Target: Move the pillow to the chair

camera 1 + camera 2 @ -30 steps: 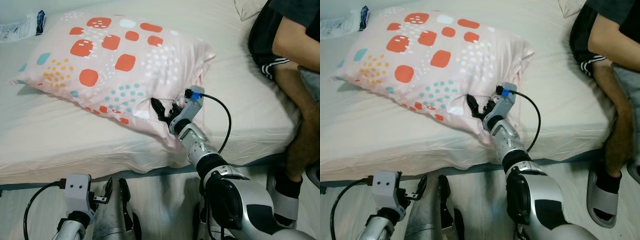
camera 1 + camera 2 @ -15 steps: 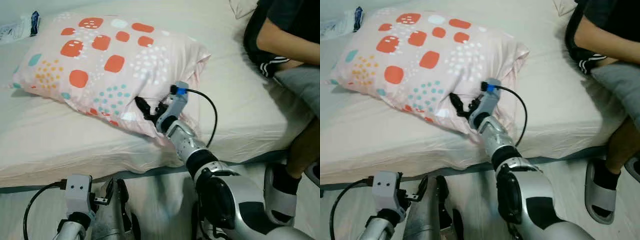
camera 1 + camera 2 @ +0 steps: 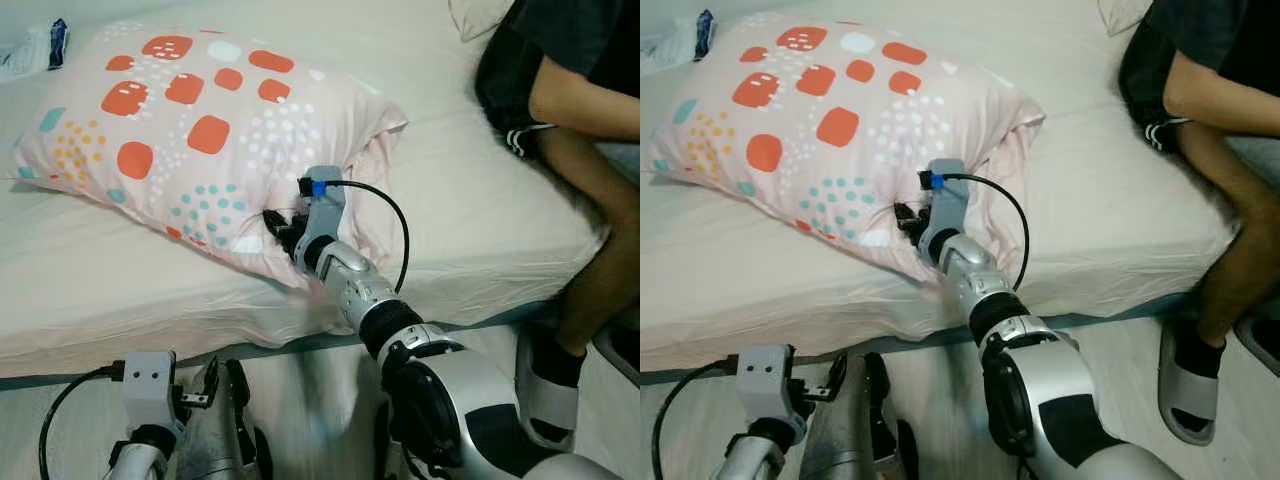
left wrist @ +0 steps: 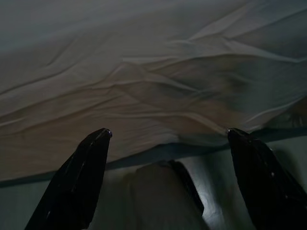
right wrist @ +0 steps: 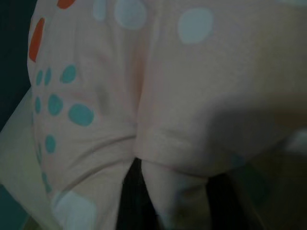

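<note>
Your right gripper [image 3: 283, 226] looks pinched on the pillow [image 3: 205, 125] near edge fabric, though the wrist view is murky. Pillow lies on the bed [image 3: 480, 215]. Left gripper [image 4: 168, 139] spread wide, holding nothing, below the bed edge.

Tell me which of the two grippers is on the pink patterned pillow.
The right gripper, pressed into the pink patterned pillow's near edge on the bed; the left gripper hangs open below the mattress.

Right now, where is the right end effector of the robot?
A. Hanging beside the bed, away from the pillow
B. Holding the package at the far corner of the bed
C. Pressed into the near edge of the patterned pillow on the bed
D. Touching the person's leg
C: the right end effector sits against the near edge of the pillow, with pink fabric bunched between its fingers in the right wrist view.
</note>
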{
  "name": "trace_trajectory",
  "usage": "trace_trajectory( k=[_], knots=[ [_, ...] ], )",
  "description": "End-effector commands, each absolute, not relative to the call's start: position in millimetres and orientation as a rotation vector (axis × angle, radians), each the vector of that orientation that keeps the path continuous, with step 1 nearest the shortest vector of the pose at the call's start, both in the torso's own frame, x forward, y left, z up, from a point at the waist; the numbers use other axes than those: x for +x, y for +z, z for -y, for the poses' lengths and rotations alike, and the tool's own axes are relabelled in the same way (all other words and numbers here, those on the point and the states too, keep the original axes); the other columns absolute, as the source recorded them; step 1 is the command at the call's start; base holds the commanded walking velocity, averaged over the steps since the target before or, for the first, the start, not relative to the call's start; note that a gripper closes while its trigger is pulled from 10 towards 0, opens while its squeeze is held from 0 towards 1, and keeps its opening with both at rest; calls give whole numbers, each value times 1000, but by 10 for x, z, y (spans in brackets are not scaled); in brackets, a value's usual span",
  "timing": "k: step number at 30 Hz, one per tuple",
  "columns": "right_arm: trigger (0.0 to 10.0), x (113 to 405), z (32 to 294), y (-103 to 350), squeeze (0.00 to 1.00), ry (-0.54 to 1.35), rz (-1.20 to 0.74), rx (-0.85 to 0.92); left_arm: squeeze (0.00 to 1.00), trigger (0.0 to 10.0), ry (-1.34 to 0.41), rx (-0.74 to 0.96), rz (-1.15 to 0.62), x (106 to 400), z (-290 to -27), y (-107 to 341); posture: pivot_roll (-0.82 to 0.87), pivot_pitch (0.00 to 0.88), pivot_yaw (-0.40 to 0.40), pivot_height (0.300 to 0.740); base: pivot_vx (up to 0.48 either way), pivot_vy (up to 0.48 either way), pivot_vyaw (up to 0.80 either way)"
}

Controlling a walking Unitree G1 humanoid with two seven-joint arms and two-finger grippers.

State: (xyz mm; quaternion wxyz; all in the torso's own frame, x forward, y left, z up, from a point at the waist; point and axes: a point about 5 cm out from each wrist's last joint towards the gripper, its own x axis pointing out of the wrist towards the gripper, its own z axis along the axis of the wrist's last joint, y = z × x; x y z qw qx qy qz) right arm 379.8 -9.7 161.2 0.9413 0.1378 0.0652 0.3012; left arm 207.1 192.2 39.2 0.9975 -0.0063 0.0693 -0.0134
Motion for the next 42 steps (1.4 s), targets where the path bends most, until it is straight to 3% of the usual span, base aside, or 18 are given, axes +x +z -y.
trace_trajectory(
  k=[1,7,10,16,20,33,42],
  knots=[
    [0,3697,12,1458,0,669,-184,363,0,10000,0,-24,-172,2038,-1949,293,88,330,24,556,0,0,0],
    [0,3673,13,1464,0,730,-157,361,0,10000,8,-30,-144,2186,-1946,323,70,288,9,556,0,0,0],
    [0,3574,9,1335,0,833,-164,291,0,10000,21,-39,-99,2403,-1943,393,47,218,-14,556,0,0,0],
    [0,3589,122,1386,0,846,-98,372,0,10000,47,-46,-46,2570,-1979,490,34,167,-33,556,0,0,0],
    [0,3693,273,1596,0,824,-3,457,0,10000,114,-43,16,2753,-2157,627,11,104,-45,580,0,0,0],
    [0,3789,425,1763,0,804,47,437,0,10000,299,25,67,2773,-2709,758,13,49,-56,637,0,0,0],
    [0,3730,433,1582,0,804,-7,384,0,10000,246,-7,108,2779,-2594,764,25,26,-70,676,0,0,0]
  ],
)
